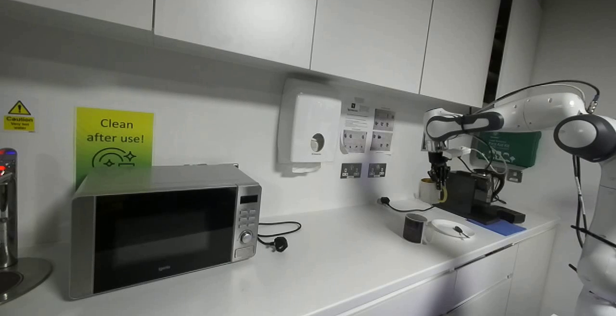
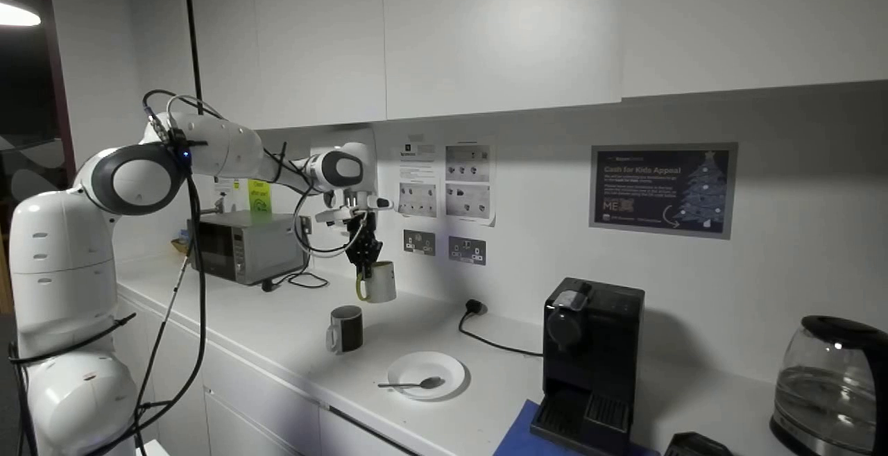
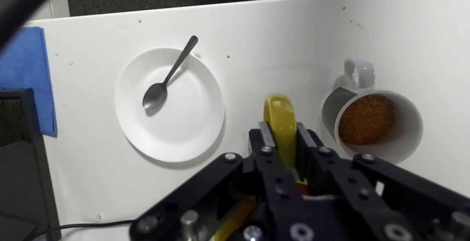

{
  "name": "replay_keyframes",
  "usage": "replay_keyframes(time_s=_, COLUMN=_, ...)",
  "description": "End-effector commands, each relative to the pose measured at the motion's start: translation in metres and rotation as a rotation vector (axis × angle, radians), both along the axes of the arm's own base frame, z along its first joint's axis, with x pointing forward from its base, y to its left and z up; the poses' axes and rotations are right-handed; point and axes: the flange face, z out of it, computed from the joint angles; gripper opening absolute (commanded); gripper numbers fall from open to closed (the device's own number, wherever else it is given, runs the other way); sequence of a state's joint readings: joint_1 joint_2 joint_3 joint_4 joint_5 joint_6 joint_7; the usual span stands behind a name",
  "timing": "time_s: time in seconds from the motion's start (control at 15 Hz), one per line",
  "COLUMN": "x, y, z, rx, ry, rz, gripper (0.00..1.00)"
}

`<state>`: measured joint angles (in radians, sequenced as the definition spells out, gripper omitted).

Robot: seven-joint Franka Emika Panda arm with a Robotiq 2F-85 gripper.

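One pincer: clamped on the yellow handle of the white mug.
Mug's place: at the pincer's tips, apparently off the tabletop.
Handle: pinched off-centre, so the mug could twist.
Mug contents: hidden here; orange-brown in the dark mug beside the pincer.
Plate: on the pincer's opposite side, bearing a spoon.

In the wrist view, spoon on plate left of tool, standing mug right.

We hold our arm bent at the elbow, and our end effector points downward with its fingers gripping.
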<state>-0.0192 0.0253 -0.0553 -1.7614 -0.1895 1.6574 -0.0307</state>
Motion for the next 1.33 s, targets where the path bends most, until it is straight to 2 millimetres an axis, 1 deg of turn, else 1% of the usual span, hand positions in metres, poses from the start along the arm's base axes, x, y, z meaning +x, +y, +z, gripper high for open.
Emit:
replay_keyframes(time_s=0.0, x=0.000, y=-0.012, z=-0.007, rx=0.061, ry=-0.024, rz=0.032, gripper=0.04)
replay_keyframes(time_s=0.67, x=0.012, y=-0.033, z=-0.043, rx=0.146, ry=-0.005, rz=0.108, gripper=0.04)
replay_keyframes(time_s=1.07, x=0.019, y=-0.035, z=-0.063, rx=0.182, ry=-0.058, rz=0.147, gripper=0.04)
replay_keyframes(time_s=1.27, x=0.022, y=-0.035, z=-0.074, rx=0.169, ry=-0.082, rz=0.169, gripper=0.04)
